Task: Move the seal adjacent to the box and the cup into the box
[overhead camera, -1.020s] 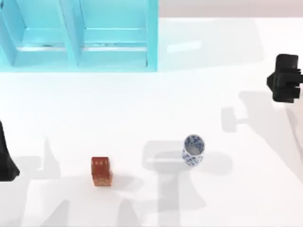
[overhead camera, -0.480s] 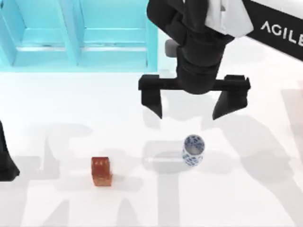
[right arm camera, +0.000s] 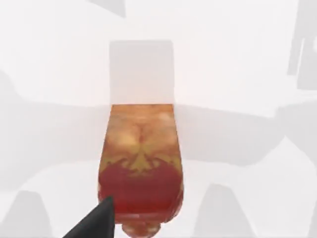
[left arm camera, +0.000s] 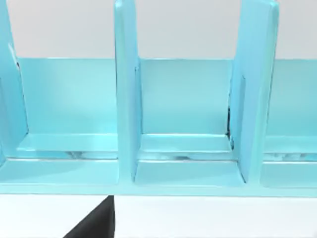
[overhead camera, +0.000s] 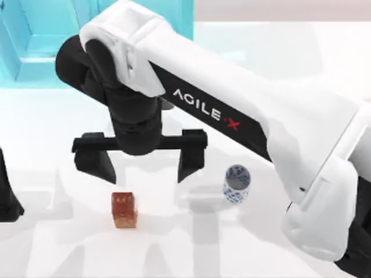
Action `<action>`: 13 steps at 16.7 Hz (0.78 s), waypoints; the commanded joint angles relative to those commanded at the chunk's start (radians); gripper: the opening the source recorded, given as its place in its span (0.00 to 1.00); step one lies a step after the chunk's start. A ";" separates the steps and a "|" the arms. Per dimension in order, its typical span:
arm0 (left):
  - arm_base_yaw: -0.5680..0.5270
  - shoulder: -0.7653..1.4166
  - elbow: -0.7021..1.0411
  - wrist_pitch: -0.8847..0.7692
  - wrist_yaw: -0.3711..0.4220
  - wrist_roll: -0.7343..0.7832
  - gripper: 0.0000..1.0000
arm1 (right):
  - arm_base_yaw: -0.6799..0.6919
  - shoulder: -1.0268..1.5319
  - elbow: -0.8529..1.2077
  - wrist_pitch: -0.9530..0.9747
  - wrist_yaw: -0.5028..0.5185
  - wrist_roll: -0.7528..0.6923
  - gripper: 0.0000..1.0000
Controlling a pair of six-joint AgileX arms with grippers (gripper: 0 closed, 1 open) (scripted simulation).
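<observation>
- The right pincer [overhead camera: 144,168] is seen spread wide in the top view, its two dark fingers set far apart, nothing held between them; it hangs over the table [overhead camera: 272,75] just at 12 o'clock of the seal [overhead camera: 124,209].
- In the right wrist view the seal [right arm camera: 141,168] lies straight ahead, with one dark fingertip [right arm camera: 94,223] at the edge of the picture beside it.
- The step in hand is judged to be the approach to the seal, the first of the two things to be moved; no grasp has yet been made.
- The seal stands upright on the table, well apart from the cup [overhead camera: 236,184], which stands at about 3 o'clock of it.
- The big cyan shelf unit [overhead camera: 35,52] stands at 11 o'clock of the pincer, at the far edge.
- The next move is judged to call for the pincer to be centred over the seal, lowered until the fingers straddle it, and closed on its sides.
- The left pincer is parked at the table's left edge; its wrist camera faces the cyan shelf unit [left arm camera: 183,124]. Whether it is spread or closed cannot be told.
</observation>
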 joint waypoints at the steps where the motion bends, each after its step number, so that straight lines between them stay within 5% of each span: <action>1: 0.000 0.000 0.000 0.000 0.000 0.000 1.00 | 0.020 0.037 0.065 -0.018 0.003 0.022 1.00; 6: 0.000 0.000 0.000 0.000 0.000 0.000 1.00 | 0.075 0.129 0.235 -0.054 0.017 0.081 1.00; 13: 0.000 0.000 0.000 0.000 0.000 0.000 1.00 | 0.071 0.124 0.218 -0.041 0.016 0.079 1.00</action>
